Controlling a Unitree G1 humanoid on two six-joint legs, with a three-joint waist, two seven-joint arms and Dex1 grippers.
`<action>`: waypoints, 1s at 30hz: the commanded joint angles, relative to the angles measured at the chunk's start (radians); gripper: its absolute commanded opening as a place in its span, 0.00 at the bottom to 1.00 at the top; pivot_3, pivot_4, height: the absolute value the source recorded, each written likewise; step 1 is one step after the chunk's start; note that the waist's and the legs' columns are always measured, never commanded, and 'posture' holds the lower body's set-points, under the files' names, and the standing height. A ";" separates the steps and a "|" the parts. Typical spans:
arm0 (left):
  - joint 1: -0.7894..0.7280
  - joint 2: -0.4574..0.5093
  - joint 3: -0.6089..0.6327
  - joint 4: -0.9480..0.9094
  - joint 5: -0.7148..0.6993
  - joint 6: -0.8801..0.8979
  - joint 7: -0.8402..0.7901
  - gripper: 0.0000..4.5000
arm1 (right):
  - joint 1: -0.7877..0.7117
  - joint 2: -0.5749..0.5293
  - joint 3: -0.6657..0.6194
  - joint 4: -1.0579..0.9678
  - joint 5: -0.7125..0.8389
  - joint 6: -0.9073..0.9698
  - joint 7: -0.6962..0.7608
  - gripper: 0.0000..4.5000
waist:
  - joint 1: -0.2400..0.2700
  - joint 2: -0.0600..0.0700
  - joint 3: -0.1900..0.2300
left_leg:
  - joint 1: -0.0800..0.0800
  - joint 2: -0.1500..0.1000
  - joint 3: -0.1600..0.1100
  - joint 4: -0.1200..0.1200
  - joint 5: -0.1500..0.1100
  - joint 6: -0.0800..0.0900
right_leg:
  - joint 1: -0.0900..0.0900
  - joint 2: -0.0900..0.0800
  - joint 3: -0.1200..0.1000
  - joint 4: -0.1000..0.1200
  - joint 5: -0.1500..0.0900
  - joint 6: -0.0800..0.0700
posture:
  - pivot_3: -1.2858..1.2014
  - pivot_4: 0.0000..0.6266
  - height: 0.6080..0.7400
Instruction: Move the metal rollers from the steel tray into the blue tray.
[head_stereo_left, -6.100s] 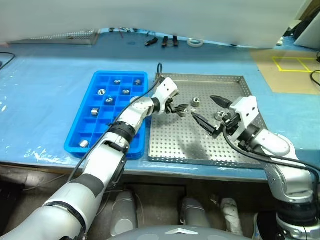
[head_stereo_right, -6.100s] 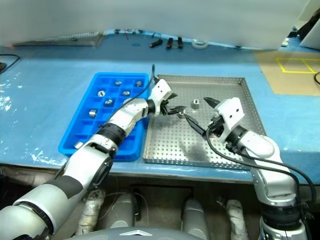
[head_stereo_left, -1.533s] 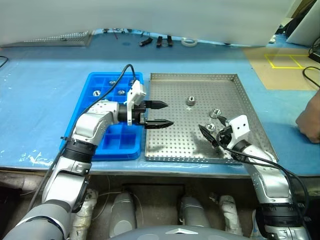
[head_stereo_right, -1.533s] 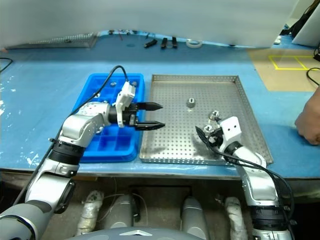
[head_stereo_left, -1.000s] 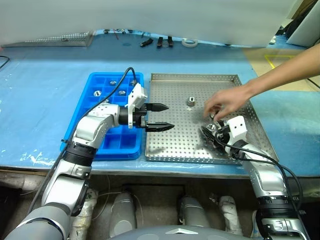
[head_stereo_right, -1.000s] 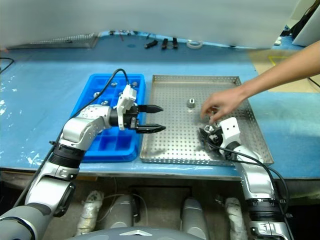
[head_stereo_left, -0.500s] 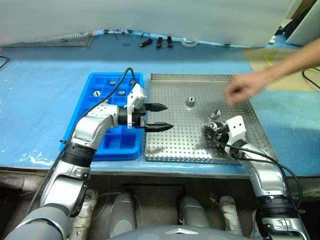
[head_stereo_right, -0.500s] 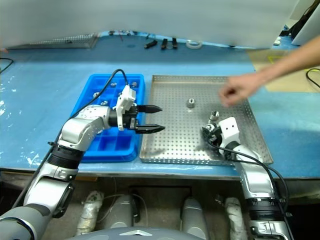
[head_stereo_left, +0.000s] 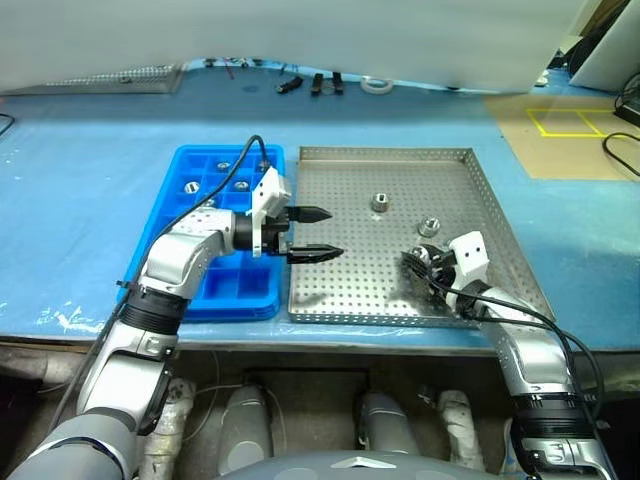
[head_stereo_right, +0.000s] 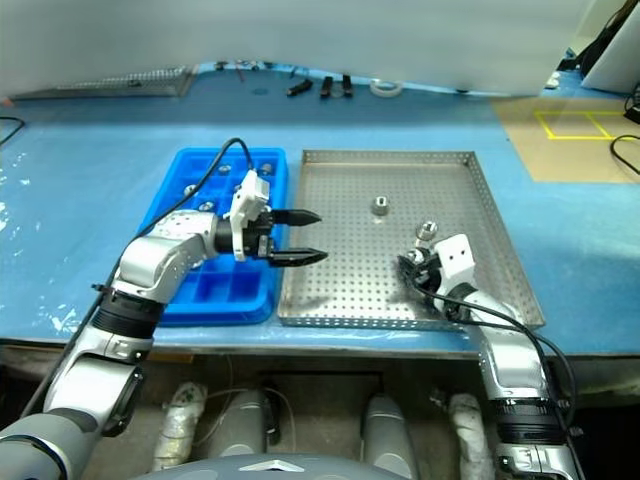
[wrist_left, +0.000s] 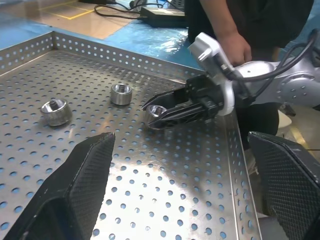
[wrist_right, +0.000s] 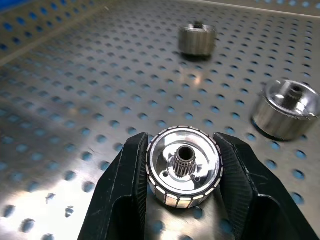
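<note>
Partly done, judging by what lies where. Several metal rollers already sitting in single compartments toward the far end of the blue tray, with the nearer compartments mostly bare; exact count hard to make out, part of the tray being hidden behind the left arm. Three left in the steel tray: one roller standing alone near the middle of the far half, a second roller closer to the right rim, and a gripped roller clamped between the fingers of the right end effector, just above or barely on the perforated floor near the tray's right front area. Seen from the left wrist, the same right end effector pinching that piece with the other two lying beyond it. Left end effector spread wide and empty, hanging over the left edge of the steel tray, beside the blue tray, probably waiting to receive or to place. Remaining, as a judgement: carrying the gripped piece across to a free compartment, then fetching the last two. A person standing past the far side of the tray in the left wrist view
</note>
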 joint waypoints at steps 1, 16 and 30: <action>0.011 0.052 0.062 -0.075 -0.031 0.018 0.002 1.00 | -0.096 -0.013 0.001 -0.147 0.095 0.059 0.047 0.36 | -0.002 0.000 0.000 | 0.000 0.000 0.000 0.000 0.000 0.000 | 0.000 0.000 0.000 0.000 0.000 0.000 | 0.47 0.24 1.00; 0.483 0.205 0.407 -0.453 -0.122 0.133 0.286 1.00 | -0.500 0.100 0.279 0.159 0.057 -0.013 0.304 0.36 | 0.078 0.000 0.001 | -0.005 0.006 -0.001 -0.004 0.001 -0.002 | -0.004 0.001 -0.007 0.001 -0.003 -0.005 | 0.65 0.24 1.00; 0.654 0.196 0.504 -0.666 -0.256 0.205 0.451 1.00 | -0.761 0.320 0.336 0.711 -0.134 -0.304 0.285 0.36 | 0.180 -0.001 0.001 | -0.006 0.007 -0.005 -0.004 0.002 -0.004 | -0.004 0.001 -0.007 0.004 -0.004 -0.006 | 0.70 0.24 1.00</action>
